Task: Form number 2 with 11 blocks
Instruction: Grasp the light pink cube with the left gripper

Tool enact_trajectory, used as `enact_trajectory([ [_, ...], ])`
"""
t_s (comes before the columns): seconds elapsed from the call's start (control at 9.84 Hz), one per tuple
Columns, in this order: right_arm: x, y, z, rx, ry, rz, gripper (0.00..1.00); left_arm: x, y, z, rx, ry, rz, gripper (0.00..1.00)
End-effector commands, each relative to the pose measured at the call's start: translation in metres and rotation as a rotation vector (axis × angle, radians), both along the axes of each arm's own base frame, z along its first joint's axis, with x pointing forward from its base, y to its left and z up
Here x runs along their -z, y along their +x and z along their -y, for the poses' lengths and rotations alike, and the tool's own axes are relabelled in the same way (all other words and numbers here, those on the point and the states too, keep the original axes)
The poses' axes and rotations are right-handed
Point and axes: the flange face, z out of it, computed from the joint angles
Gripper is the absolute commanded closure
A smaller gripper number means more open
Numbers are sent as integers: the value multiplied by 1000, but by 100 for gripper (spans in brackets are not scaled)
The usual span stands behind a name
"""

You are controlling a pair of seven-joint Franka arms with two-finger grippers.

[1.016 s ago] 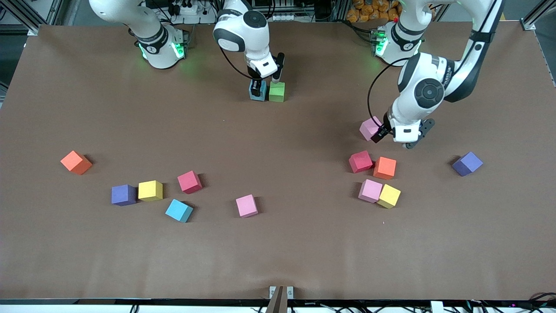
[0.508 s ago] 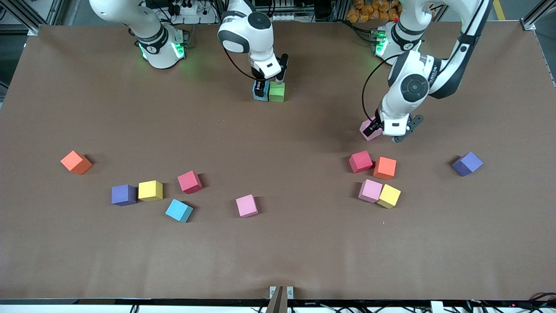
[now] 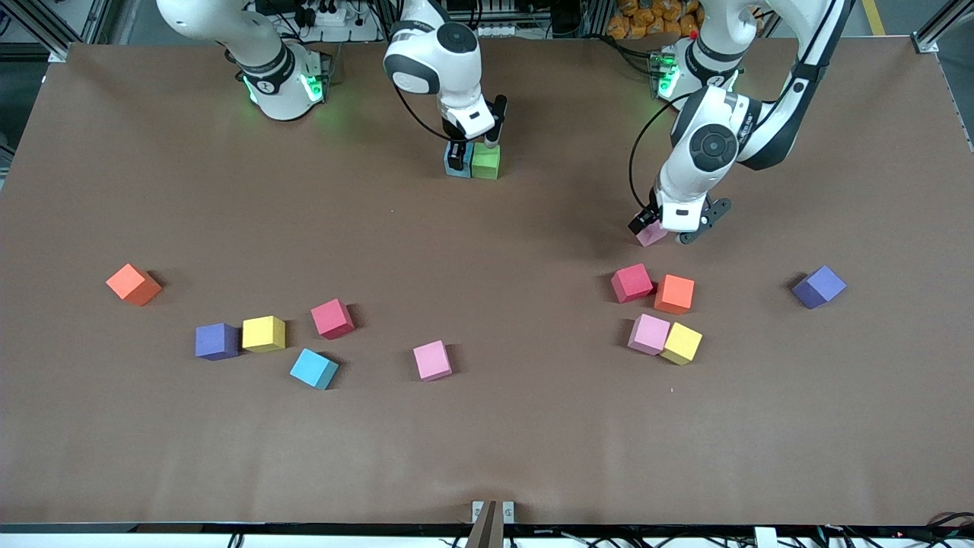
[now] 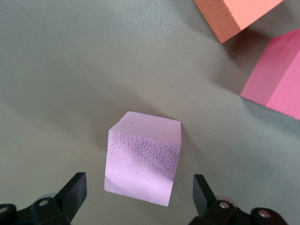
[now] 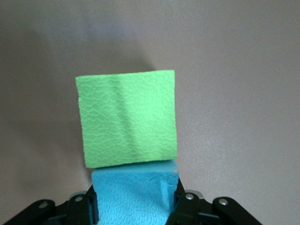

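My right gripper (image 3: 459,156) (image 5: 135,204) is shut on a light blue block (image 3: 459,170) (image 5: 135,192), which touches one side of the green block (image 3: 485,161) (image 5: 127,117) close to the robots' bases. My left gripper (image 3: 663,228) (image 4: 139,197) is open above a pink block (image 3: 650,235) (image 4: 143,159), not yet around it. Nearer the camera lie a red (image 3: 631,282), an orange (image 3: 674,294), a pink (image 3: 648,333) and a yellow block (image 3: 681,343). No number 2 shape shows.
Toward the right arm's end lie loose cubes: orange (image 3: 133,284), purple (image 3: 216,341), yellow (image 3: 263,333), red (image 3: 332,318), light blue (image 3: 313,368), pink (image 3: 432,360). Another purple cube (image 3: 819,286) sits at the left arm's end.
My left gripper has moved toward the right arm's end and come down toward the pink block, still open. My right gripper has slid the light blue block against the green one.
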Motion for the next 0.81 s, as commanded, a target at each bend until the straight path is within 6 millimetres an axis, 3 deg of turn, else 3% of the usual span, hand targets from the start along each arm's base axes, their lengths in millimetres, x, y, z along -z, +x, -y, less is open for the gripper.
enact_trajectory([
  [0.0,3,-2,-11,57,0,5,33,11,-7,-2,34,-6,29,0],
  [0.1,2,-8,-15,66,4,7,0,12,-6,-3,41,-10,31,0],
  [0.71,-24,-2,-14,66,-7,23,0,28,-5,-8,106,-27,9,0],
])
